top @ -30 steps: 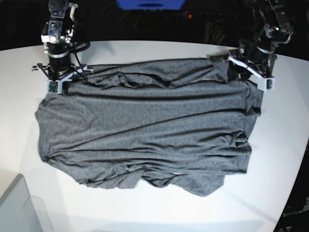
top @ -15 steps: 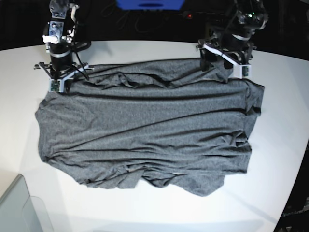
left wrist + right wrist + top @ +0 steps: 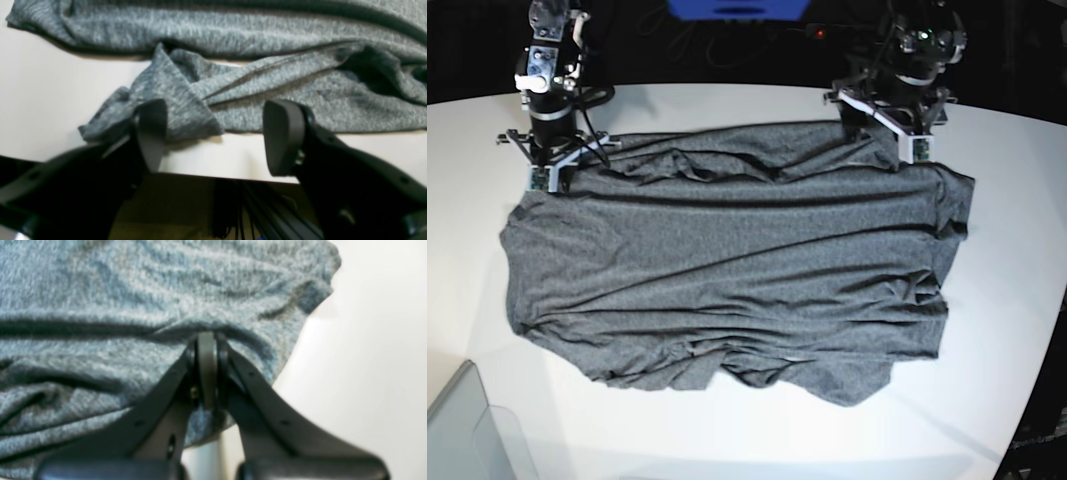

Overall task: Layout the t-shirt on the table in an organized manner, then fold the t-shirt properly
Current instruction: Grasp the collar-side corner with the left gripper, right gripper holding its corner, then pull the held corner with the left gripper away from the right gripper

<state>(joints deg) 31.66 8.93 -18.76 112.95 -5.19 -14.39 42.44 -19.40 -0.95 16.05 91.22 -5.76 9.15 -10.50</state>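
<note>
The dark grey t-shirt [image 3: 727,270] lies spread across the white table [image 3: 1017,180], wrinkled, with bunched folds along its far and near edges. My left gripper [image 3: 882,135] hovers open over the far right part of the shirt. In the left wrist view its fingers [image 3: 283,133] stand wide apart around a crumpled flap of t-shirt [image 3: 180,100] at the table's edge, gripping nothing. My right gripper [image 3: 552,170] is at the far left corner. In the right wrist view this right gripper [image 3: 206,340] is shut on a fold of t-shirt [image 3: 100,290].
A translucent grey bin corner [image 3: 467,430] sits at the near left. The table's far edge [image 3: 200,166] runs just under my left gripper, with dark cables below it. A blue object [image 3: 737,8] sits behind the table.
My left arm swung left from the shirt's far right corner to the bunched flap on the far edge, and its jaws opened wider. The right arm stayed put, still shut.
</note>
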